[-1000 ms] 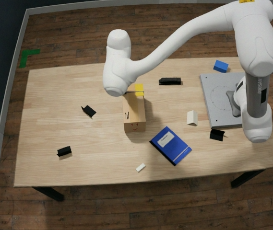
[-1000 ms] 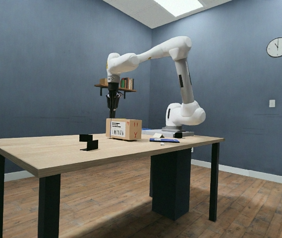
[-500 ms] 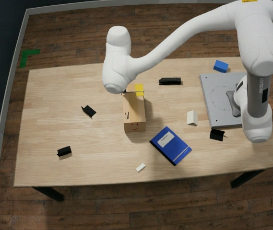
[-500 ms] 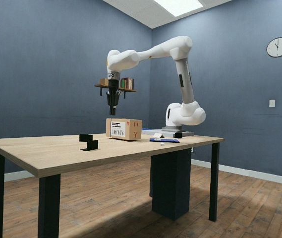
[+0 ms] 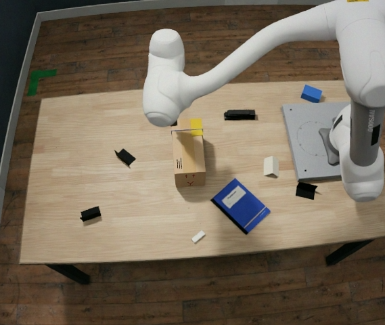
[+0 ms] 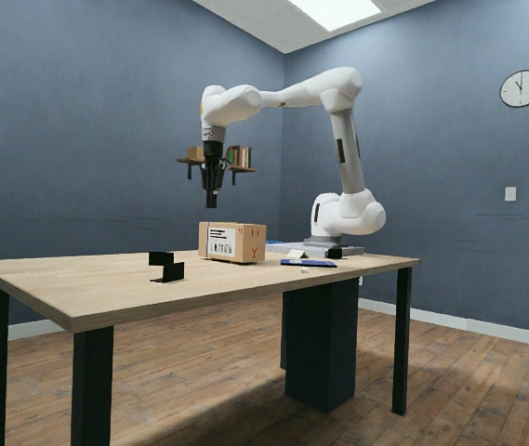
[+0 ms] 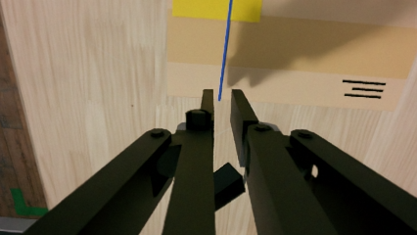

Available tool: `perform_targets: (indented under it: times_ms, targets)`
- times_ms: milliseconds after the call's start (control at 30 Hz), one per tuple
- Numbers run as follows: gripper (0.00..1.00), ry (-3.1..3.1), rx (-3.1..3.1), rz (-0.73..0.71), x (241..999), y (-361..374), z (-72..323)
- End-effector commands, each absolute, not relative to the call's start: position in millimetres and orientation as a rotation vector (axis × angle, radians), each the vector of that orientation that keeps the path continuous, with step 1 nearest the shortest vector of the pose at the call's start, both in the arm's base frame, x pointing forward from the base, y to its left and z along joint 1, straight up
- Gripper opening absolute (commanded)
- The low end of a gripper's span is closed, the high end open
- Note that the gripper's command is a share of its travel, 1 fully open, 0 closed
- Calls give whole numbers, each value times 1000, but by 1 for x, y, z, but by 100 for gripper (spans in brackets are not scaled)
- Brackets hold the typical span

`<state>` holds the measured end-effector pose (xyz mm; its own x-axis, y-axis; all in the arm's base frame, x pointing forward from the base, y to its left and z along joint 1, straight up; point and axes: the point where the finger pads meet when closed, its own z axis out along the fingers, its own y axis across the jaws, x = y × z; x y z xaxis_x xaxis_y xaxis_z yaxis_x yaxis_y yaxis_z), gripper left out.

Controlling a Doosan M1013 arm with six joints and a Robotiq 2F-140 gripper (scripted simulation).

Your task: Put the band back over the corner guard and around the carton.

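A brown carton (image 5: 189,157) (image 6: 235,240) (image 7: 294,54) lies flat on the middle of the table. A yellow corner guard (image 5: 196,126) (image 7: 206,9) sits on its far top corner. A thin blue band (image 5: 185,130) (image 6: 208,240) (image 7: 224,54) runs across the carton's far end, over the guard and down the side. My gripper (image 6: 211,205) (image 7: 221,106) hangs a little above that end of the carton, clear of it. Its fingers stand nearly together with nothing between them. In the overhead view the arm's wrist hides it.
Black angle pieces lie around the carton: left (image 5: 125,156), front left (image 5: 90,213), back (image 5: 239,114) and right (image 5: 306,190). A blue book (image 5: 240,205), a white block (image 5: 270,166), a small white piece (image 5: 198,236) and a blue cube (image 5: 311,93) lie nearby. The arm's grey base plate (image 5: 304,139) is at the right.
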<state>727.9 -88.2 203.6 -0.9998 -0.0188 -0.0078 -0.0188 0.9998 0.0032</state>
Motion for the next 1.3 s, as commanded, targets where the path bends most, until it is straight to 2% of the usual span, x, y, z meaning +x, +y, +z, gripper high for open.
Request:
perform_targets:
  times_ms: [0, 500, 1267]
  targets:
    - [18, 3132, -29, 5, 728, -88, 210]
    - [18, 3132, -29, 5, 728, -88, 227]
    - [18, 3132, -29, 5, 728, -88, 228]
